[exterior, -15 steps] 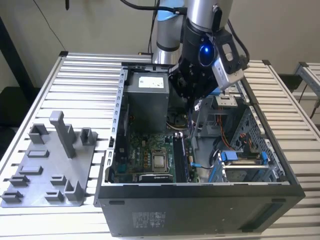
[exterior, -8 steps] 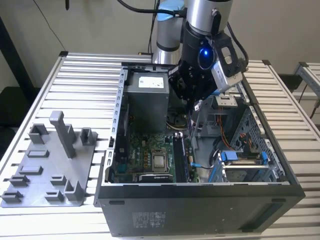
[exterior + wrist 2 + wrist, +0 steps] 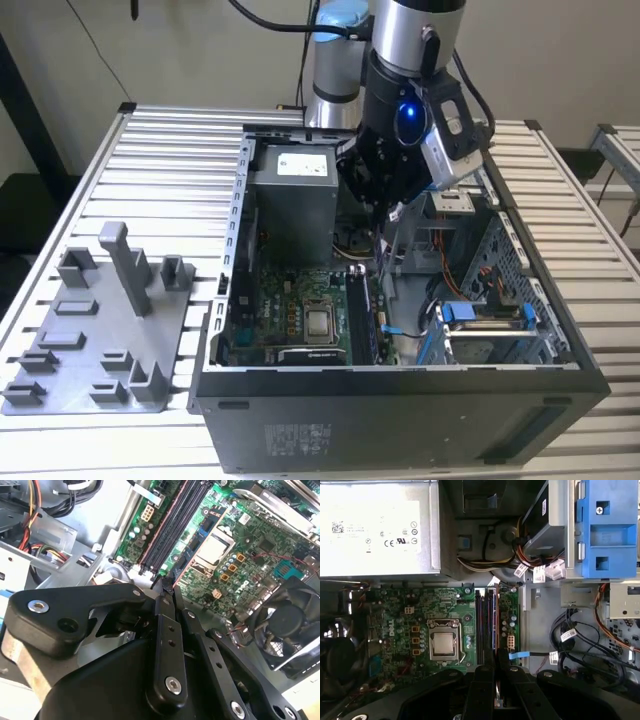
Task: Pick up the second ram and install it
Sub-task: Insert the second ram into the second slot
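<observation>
My gripper (image 3: 383, 212) hangs inside the open computer case (image 3: 400, 385), above the motherboard's memory slots (image 3: 360, 310). Its two black fingers are pressed close together in both wrist views. Between their tips a thin dark strip seen edge-on, the second ram (image 3: 166, 582), pokes out of my gripper (image 3: 169, 594). In the first wrist view my gripper (image 3: 496, 669) lines up with the long dark memory slots (image 3: 485, 625), at their near end. The slots (image 3: 172, 525) lie below and ahead of the fingertips, apart from the strip.
A grey power supply (image 3: 375, 527) fills the case's back corner. The processor socket (image 3: 443, 645) sits beside the slots, and a black fan (image 3: 287, 625) lies further off. Blue drive-bay clips (image 3: 607, 525) and loose cables (image 3: 580, 640) lie on the other side. A grey fixture plate (image 3: 100, 330) rests at the exterior view's left.
</observation>
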Tool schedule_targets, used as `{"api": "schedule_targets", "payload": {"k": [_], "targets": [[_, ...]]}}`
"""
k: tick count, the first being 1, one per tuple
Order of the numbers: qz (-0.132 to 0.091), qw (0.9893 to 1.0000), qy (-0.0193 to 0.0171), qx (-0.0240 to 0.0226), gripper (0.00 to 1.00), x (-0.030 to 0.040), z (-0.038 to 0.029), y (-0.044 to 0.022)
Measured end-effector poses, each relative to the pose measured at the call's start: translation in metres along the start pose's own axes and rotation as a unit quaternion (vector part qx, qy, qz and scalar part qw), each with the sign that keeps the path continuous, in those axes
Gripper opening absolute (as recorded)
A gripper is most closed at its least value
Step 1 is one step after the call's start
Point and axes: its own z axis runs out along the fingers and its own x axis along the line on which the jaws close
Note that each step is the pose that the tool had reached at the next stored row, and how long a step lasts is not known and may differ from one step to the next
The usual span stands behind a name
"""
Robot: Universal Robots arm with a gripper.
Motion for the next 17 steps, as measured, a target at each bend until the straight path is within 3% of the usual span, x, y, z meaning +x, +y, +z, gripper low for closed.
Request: {"api": "schedule_targets", "payload": {"k": [12, 17], "targets": [[0.000, 1.0000, 0.0000, 0.0001, 0.14, 0.0000, 0.0131, -0.0011], [0.000, 1.0000, 0.0000, 0.0001, 0.14, -0.0009, 0.0176, -0.0077]]}}
